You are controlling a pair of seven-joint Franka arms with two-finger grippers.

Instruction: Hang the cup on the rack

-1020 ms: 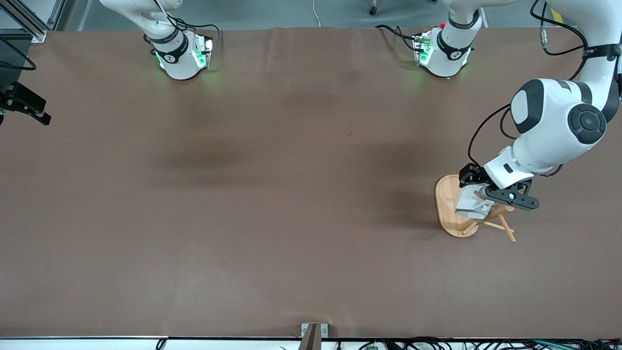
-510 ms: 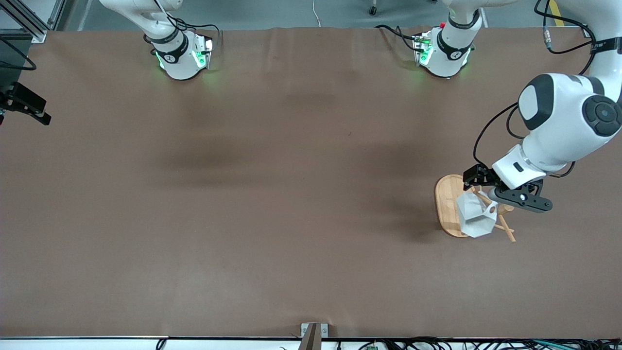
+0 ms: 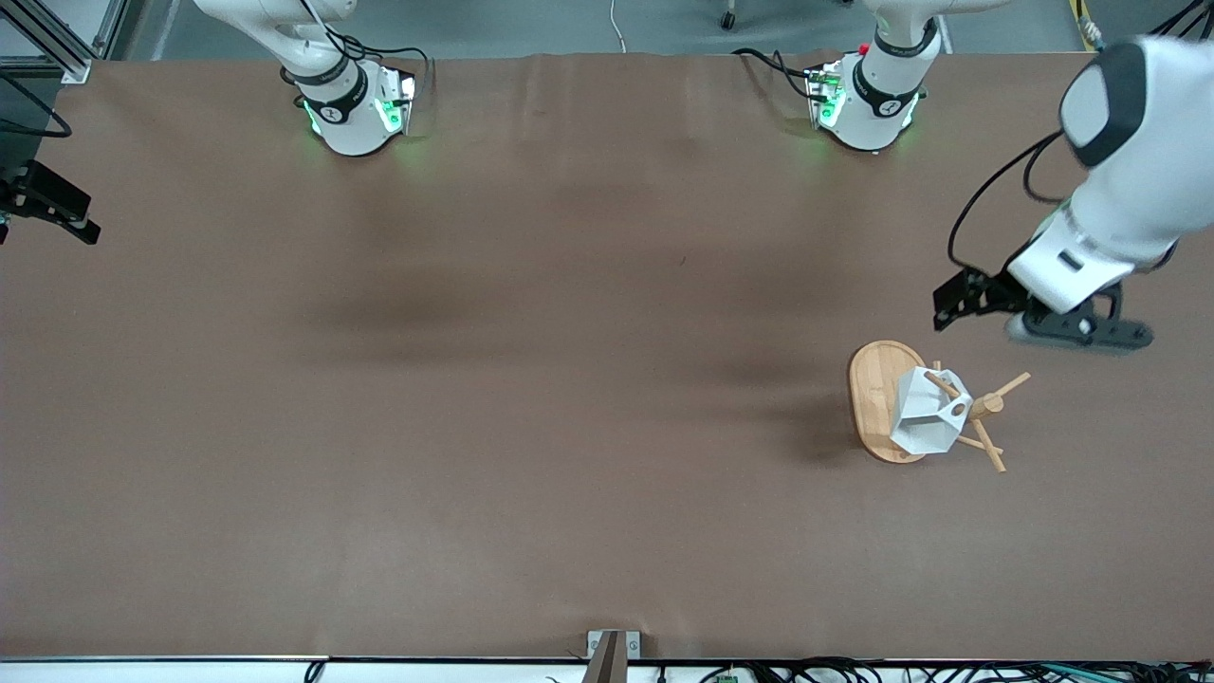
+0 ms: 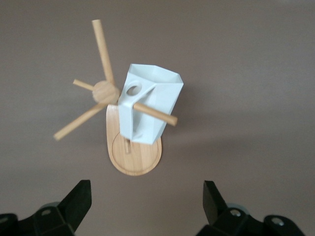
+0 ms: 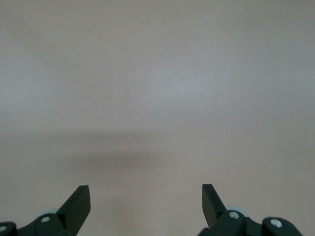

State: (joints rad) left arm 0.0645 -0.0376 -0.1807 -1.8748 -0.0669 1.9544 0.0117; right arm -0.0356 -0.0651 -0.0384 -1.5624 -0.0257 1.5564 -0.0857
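The white faceted cup (image 3: 922, 422) hangs by its handle hole on a peg of the bamboo rack (image 3: 870, 398), over the oval base. In the left wrist view the cup (image 4: 155, 96) sits on a peg beside the rack's post (image 4: 106, 91), mouth facing away from the post. My left gripper (image 3: 1076, 334) is open and empty, up in the air over bare table beside the rack, clear of the cup; its fingers (image 4: 78, 199) stand wide apart. My right gripper (image 5: 146, 196) is open and empty over bare table and shows at the left edge of the front view.
My right gripper (image 3: 47, 204) sticks in at the right arm's end of the table. A small metal bracket (image 3: 614, 649) sits at the table edge nearest the front camera. The two arm bases (image 3: 356, 109) stand along the table's top edge.
My left gripper let go of the cup, which now hangs on the peg, and rose away from the rack toward the arm bases. The right arm has not moved.
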